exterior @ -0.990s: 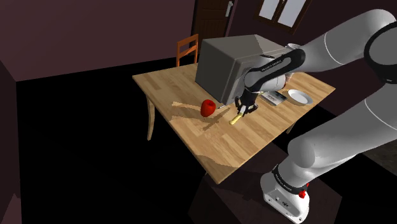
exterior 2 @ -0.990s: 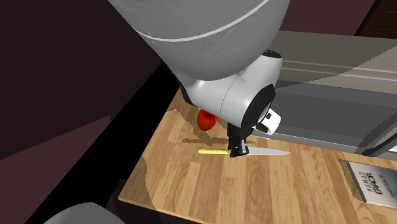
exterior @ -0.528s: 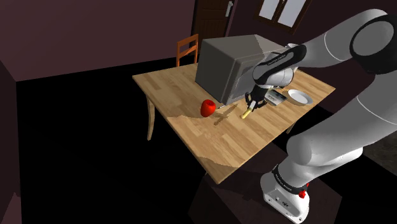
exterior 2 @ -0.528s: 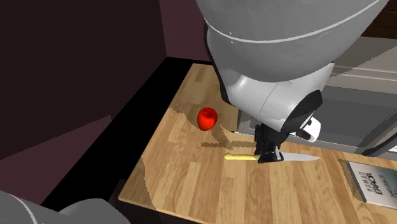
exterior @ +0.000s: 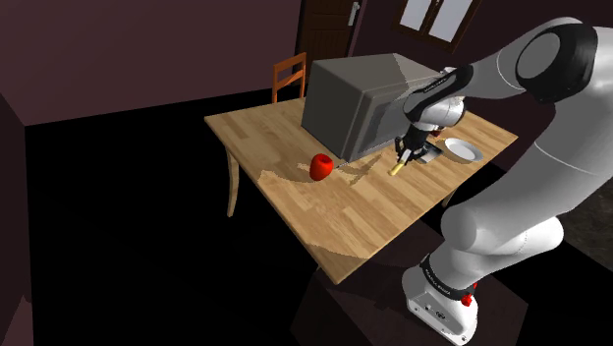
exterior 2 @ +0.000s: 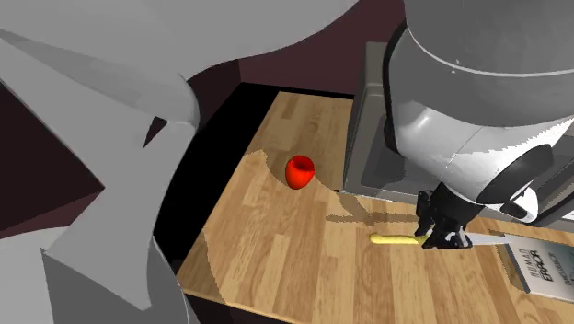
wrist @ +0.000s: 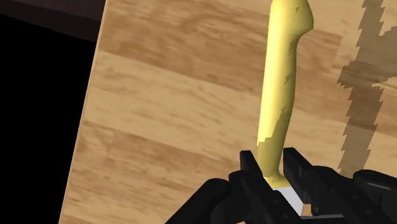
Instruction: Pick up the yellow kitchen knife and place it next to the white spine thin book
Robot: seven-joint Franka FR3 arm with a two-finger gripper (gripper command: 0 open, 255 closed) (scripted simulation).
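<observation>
Holding the knife (wrist: 283,95) in the gripper (wrist: 275,167): the two black fingers pinch it where the yellow handle meets the blade, the handle running out beyond them over the table (exterior 2: 276,258). The pick I judge done; the knife seems held clear of the wood, a shadow lying apart from it. In the second exterior view the handle points to nine o'clock of the gripper and the blade to three o'clock, its tip near the edge of the book (exterior 2: 543,267). The apple (exterior 2: 299,171) sits well apart at ten o'clock. What I have left: lower the knife beside the book, spread the fingers, withdraw. Whether the tip overlaps the book I cannot tell.
</observation>
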